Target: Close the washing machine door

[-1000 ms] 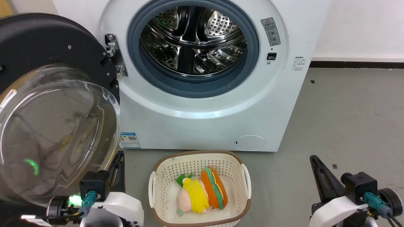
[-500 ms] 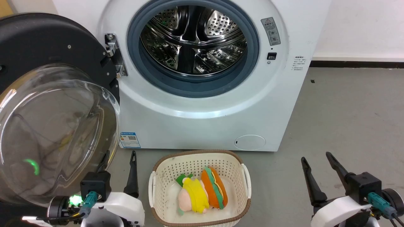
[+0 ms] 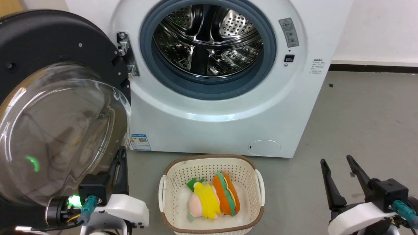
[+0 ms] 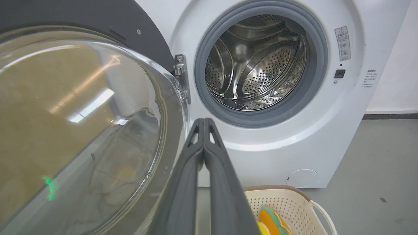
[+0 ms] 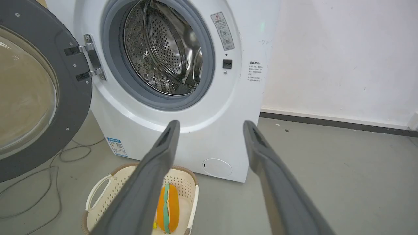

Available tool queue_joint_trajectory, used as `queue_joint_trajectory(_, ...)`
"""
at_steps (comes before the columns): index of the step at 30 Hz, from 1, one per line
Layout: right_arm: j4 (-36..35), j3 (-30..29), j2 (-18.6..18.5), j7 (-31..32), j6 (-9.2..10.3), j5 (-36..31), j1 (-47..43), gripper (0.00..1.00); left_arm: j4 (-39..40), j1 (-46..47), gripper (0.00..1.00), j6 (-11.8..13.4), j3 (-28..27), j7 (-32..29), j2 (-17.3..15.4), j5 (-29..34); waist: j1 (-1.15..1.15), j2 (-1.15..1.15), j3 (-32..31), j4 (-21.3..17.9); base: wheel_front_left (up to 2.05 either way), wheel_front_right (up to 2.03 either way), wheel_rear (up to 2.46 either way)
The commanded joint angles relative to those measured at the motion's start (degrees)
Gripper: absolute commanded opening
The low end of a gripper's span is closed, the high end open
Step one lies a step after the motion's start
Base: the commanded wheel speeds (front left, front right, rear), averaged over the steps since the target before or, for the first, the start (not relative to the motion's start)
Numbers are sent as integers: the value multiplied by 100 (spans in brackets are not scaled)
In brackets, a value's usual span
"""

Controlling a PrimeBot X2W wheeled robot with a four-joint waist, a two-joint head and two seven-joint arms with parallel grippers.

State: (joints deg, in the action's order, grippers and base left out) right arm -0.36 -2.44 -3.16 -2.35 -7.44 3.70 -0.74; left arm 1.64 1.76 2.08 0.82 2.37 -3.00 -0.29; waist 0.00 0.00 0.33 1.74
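1. Black-rimmed with a clear glass bowl, the washing machine door (image 3: 62, 107) is seen swung wide open at the left of the head view. It is hinged beside the grey-gasketed drum opening (image 3: 209, 45) of the washing machine (image 3: 222, 114), and no swing against the machine is noted since half a second ago.
2. The left gripper (image 3: 121, 155), at the lower left, is now found with its fingers pressed together, where they were spread half a second ago. It is held just beside the door's lower edge; contact cannot be told.
3. The right gripper (image 3: 336, 159), at the lower right, is kept with fingers apart and nothing between them.
4. A slight shift of the whole head view is put down to the camera.
5. Closing is judged not yet begun; the joined left fingers are judged readied for pushing.
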Motion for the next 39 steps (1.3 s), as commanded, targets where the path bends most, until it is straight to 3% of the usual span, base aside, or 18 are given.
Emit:
queue_joint_trajectory(1,-22,-40,6,-61,-1,60,-28,100,75,122,0,26,-19,54,-28,-50,0,0,7,50,0,0,0)
queue_joint_trajectory(22,23,-301,11,-299,-2,331,-16,100,593,1113,0,-368,-874,293,-256,-958,0,0,166,761,0,0,0)
queue_joint_trajectory(39,131,-491,14,-502,-2,446,117,100,-64,2354,0,-333,-1917,-62,-1043,-2361,0,0,458,1350,0,0,0)
